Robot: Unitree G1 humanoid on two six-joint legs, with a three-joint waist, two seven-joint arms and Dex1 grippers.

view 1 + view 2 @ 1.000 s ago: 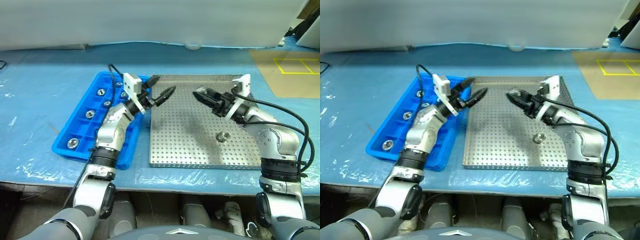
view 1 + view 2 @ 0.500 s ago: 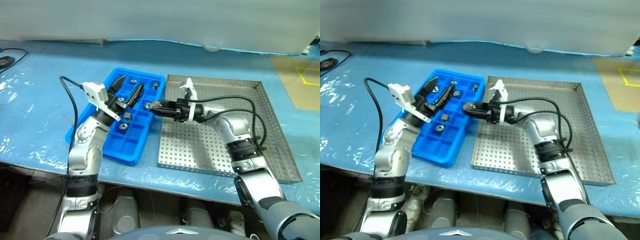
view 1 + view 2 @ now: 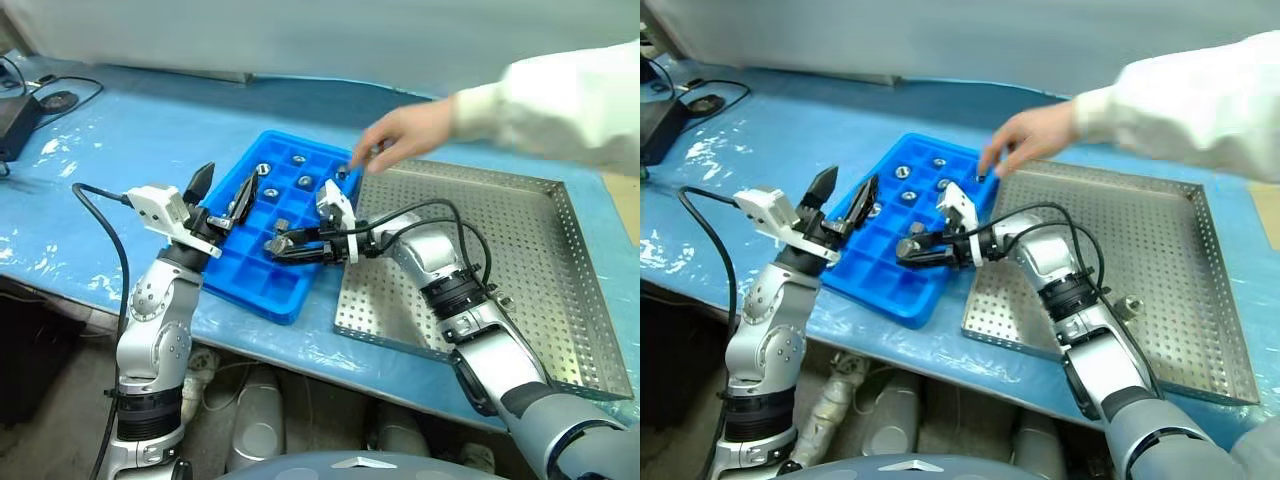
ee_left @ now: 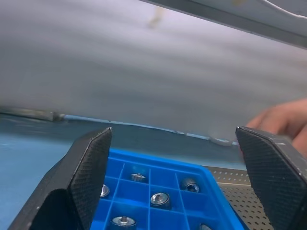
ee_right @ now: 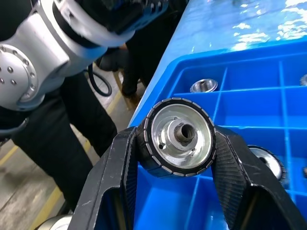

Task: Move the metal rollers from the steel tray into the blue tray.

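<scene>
The blue tray lies left of the steel tray. Several metal rollers sit in its far compartments. My right gripper reaches left over the middle of the blue tray and is shut on one roller, which is clamped between both fingers with its hole facing the camera. My left gripper hovers open and empty above the tray's left rim, pointing forward and slightly up. Another small roller lies on the steel tray beside my right forearm.
A person's hand in a white sleeve reaches in from the right, over the far corner where the two trays meet. Blue plastic sheeting covers the table. Black cables and a box lie at the far left.
The camera has swung left. My right gripper carried the roller left from the steel tray to over the blue tray. My left gripper drew back left. A person's hand came in.
</scene>
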